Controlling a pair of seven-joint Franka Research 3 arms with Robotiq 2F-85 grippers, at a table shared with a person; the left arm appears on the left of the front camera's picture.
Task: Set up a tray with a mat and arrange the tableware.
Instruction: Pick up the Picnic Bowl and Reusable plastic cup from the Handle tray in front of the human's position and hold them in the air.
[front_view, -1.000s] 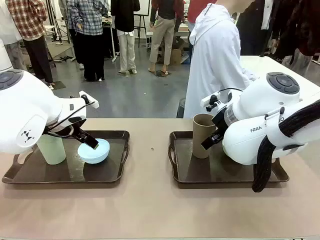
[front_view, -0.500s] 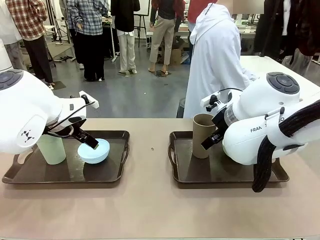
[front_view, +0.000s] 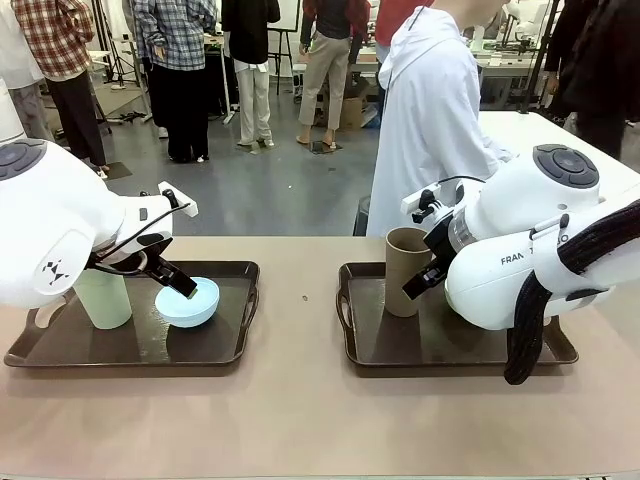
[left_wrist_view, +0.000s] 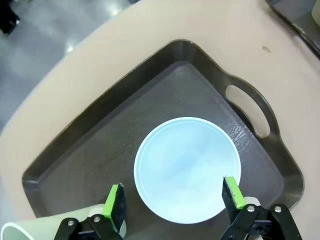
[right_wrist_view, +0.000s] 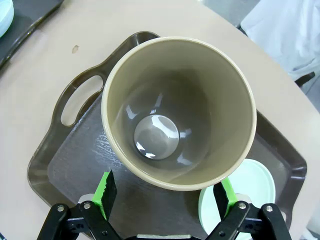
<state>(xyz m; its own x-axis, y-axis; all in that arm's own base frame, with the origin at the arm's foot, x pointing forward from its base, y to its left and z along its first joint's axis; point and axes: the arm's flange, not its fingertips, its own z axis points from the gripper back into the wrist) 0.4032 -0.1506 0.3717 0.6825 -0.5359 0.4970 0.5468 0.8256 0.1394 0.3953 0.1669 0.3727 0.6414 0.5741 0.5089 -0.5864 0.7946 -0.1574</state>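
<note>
On the left dark tray (front_view: 225, 352) stand a pale green tumbler (front_view: 103, 297) and a light blue bowl (front_view: 188, 302). My left gripper (left_wrist_view: 174, 200) hangs open just above the light blue bowl (left_wrist_view: 187, 167), its green pads either side of the rim; the pale green tumbler (left_wrist_view: 20, 231) is at its side. The right dark tray (front_view: 380, 350) holds an upright brown tumbler (front_view: 405, 270). My right gripper (right_wrist_view: 165, 190) is open, its pads beside the brown tumbler (right_wrist_view: 177, 110), below its rim. A mint green bowl (right_wrist_view: 247, 192) lies beside it on the tray (right_wrist_view: 50, 165). The mat is out of view.
A person in a white coat (front_view: 430, 120) stands at the table's far edge, behind the right tray. Bare tan tabletop (front_view: 300, 320) lies between the two trays and along the near side. The tray handles (left_wrist_view: 247, 110) face the middle gap.
Neither arm nor any tableware has moved. Only people in the background behind the table have shifted.
</note>
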